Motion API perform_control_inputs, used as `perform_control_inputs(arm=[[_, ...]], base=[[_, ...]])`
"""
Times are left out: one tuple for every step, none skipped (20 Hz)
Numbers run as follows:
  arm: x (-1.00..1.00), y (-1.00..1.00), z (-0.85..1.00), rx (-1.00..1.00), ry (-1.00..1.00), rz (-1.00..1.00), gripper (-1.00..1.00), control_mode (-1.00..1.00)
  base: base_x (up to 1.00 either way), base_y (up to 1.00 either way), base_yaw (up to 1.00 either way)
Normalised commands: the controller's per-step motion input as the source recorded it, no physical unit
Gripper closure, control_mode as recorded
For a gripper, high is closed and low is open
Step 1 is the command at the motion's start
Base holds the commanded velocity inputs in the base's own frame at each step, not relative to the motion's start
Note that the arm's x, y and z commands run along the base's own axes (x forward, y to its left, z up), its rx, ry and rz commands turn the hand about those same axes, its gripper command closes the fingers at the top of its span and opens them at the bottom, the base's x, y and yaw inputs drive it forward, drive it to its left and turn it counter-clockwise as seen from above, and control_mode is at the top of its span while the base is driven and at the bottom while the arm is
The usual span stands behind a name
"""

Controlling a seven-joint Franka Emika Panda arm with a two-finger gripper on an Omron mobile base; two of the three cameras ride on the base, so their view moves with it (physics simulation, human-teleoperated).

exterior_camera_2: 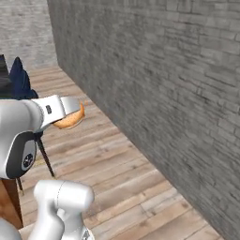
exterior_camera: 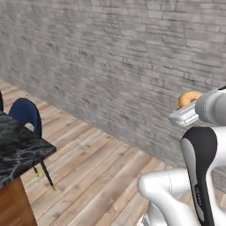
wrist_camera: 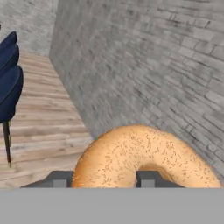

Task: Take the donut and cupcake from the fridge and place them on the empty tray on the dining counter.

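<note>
Donut: I'm seeing the donut [wrist_camera: 144, 157] riding up in the air, carried in front of the grey brick wall [exterior_camera_2: 164, 70], well above the wooden floor [exterior_camera: 97, 176].
Fingers: I'm watching the fingers [wrist_camera: 148, 178] pinching the donut, one tip sitting in its hole and the other tip at its outer left edge, so the ring's left side is lying between them.
Side views: the donut [exterior_camera: 189, 98] is poking out just past the white hand; from the other side it [exterior_camera_2: 70, 119] is hanging under the hand.
Counter: the dining counter [exterior_camera: 17, 150] is sitting well off to the left, a blue chair [exterior_camera: 26, 114] tucked just behind it.
</note>
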Motion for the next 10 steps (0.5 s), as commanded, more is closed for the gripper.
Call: perform_control_inputs(arm=[[0.00,0.00,0.00,0.00,0.00,0.00,1.00,1.00],[0.00,0.00,0.00,0.00,0.00,0.00,1.00,1.00],[0.00,0.00,0.00,0.00,0.00,0.00,1.00,1.00],[0.00,0.00,0.00,0.00,0.00,0.00,1.00,1.00],[0.00,0.00,0.00,0.00,0.00,0.00,1.00,1.00],[0.00,0.00,0.00,0.00,0.00,0.00,1.00,1.00],[0.00,0.00,0.00,0.00,0.00,0.00,1.00,1.00],[0.00,0.00,0.00,0.00,0.00,0.00,1.00,1.00],[0.00,0.00,0.00,0.00,0.00,0.00,1.00,1.00],[0.00,0.00,0.00,0.00,0.00,0.00,1.00,1.00]], base=[[1.00,0.00,0.53],[1.00,0.00,0.52],[1.00,0.00,0.52],[1.00,-0.01,0.53],[1.00,-0.14,0.55],[1.00,-0.22,0.55],[1.00,-0.23,0.55],[1.00,-0.21,0.55],[1.00,-0.20,0.56],[1.00,-0.19,0.57]])
